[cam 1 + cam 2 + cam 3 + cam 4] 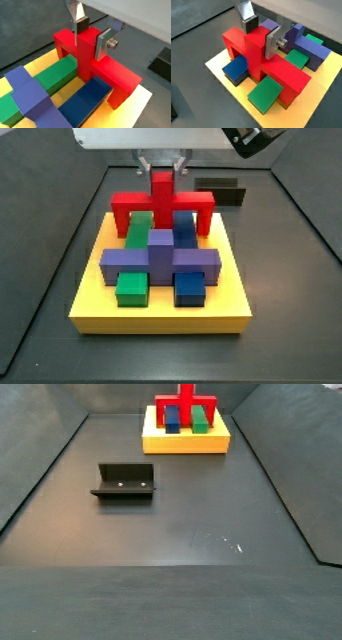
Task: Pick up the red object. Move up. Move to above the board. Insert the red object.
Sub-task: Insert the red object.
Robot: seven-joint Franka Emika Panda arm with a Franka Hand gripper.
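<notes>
The red object (113, 70) (281, 72) stands on the far end of the yellow board (160, 313) (187, 444). Its bar spans a green block (57, 75) and a blue block (87, 97). Its two legs reach down to the board on either side of them. My gripper (91, 40) (260, 37) is directly above, shut on the red object's upright stem. One silver finger (103, 42) presses each side of the stem. In a side view the gripper (163, 170) hangs over the red object (127, 201). A purple cross-shaped block (160, 256) lies mid-board.
The dark fixture (124, 481) (221, 196) stands on the grey floor away from the board. The same green block (131, 288) and blue block (190, 288) reach the board's near end. Grey walls enclose the floor.
</notes>
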